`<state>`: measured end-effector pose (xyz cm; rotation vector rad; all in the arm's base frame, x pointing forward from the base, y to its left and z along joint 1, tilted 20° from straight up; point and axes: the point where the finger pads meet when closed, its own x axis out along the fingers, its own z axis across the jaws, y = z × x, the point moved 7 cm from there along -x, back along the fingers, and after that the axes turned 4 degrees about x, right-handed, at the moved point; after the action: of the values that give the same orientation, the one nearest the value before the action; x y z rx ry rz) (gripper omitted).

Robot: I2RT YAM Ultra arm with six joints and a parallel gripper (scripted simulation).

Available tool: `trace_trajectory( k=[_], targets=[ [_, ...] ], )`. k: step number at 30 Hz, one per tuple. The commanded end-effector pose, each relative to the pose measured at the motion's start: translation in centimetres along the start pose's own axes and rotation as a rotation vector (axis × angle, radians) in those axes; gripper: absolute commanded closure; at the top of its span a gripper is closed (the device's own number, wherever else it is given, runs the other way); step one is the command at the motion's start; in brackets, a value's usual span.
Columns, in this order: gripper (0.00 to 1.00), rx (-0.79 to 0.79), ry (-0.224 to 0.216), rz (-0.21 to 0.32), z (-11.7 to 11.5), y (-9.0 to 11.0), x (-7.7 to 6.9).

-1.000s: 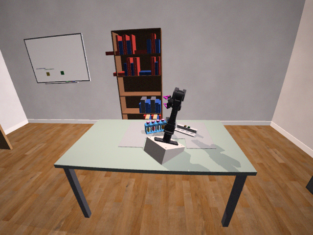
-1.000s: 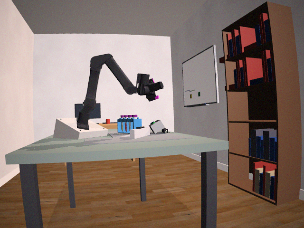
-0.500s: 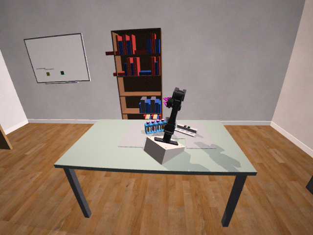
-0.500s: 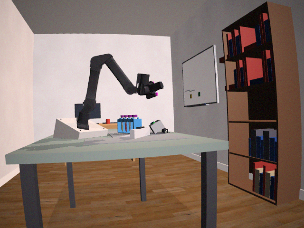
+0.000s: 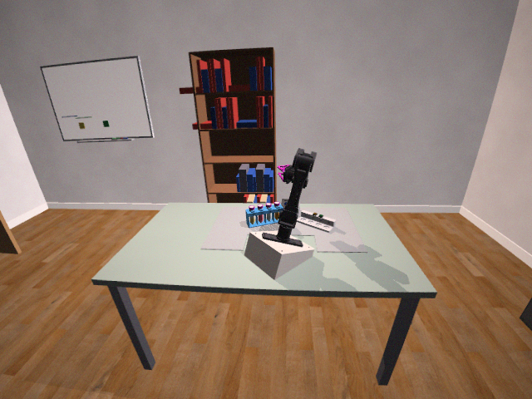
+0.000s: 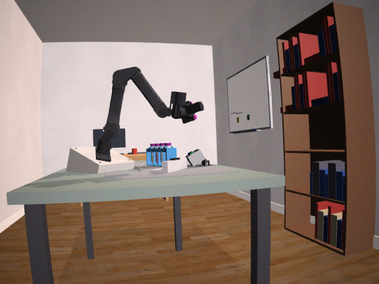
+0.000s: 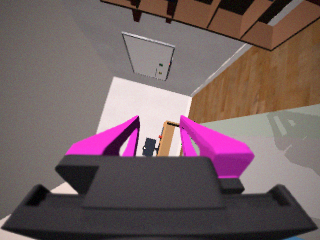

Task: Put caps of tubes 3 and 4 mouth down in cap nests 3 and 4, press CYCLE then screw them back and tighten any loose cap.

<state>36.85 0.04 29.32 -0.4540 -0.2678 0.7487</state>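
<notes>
My gripper (image 5: 281,171) hangs high in the air above the table, well above and beyond the tubes; it also shows in the exterior view (image 6: 195,113). In the wrist view its pink fingers stand partly apart with nothing between them, pointing toward the far wall. The blue decapping station (image 5: 263,215) stands on the grey mat left of the arm, with purple caps (image 5: 263,207) on all its tubes; it also shows in the exterior view (image 6: 160,155). The white cap tray (image 5: 317,219) lies right of the arm. The small key desk (image 6: 195,157) stands beyond it.
The arm's white base block (image 5: 278,253) sits in the middle of the table. A bookshelf (image 5: 236,124) and a whiteboard (image 5: 97,98) stand at the far wall. The key desk is mostly hidden behind the arm in the top view.
</notes>
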Motion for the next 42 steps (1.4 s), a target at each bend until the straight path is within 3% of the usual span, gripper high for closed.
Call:
trace_trajectory(
  k=[1, 3, 4, 10, 13, 14, 18, 20, 32, 35, 37, 42],
  targets=[
    [0.51, -0.012, -0.008, -0.001, 0.4, -0.1, 0.0],
    [0.51, -0.012, -0.008, -0.001, 0.4, -0.1, 0.0],
    [0.51, -0.019, 0.005, 0.008, 0.2, 0.2, -0.6],
    [0.51, -0.061, 0.181, -0.071, -0.8, -0.3, 1.0],
    [0.51, -0.081, 0.261, -0.081, -1.6, -0.3, 1.3],
    [0.51, -0.081, 0.261, -0.081, -1.6, -0.3, 1.3],
    [0.51, -0.119, 0.388, -0.073, -2.6, 0.2, 1.4],
    [0.51, -0.119, 0.388, -0.073, -2.6, 0.2, 1.4],
    [0.51, -0.250, 0.729, 0.053, -4.3, 2.5, 0.2],
    [0.51, -0.282, 0.797, 0.098, -4.5, 3.1, -0.2],
    [0.51, -0.282, 0.797, 0.098, -4.5, 3.1, -0.2],
    [0.51, -0.346, 0.917, 0.196, -4.7, 4.3, -1.4]
  ],
)
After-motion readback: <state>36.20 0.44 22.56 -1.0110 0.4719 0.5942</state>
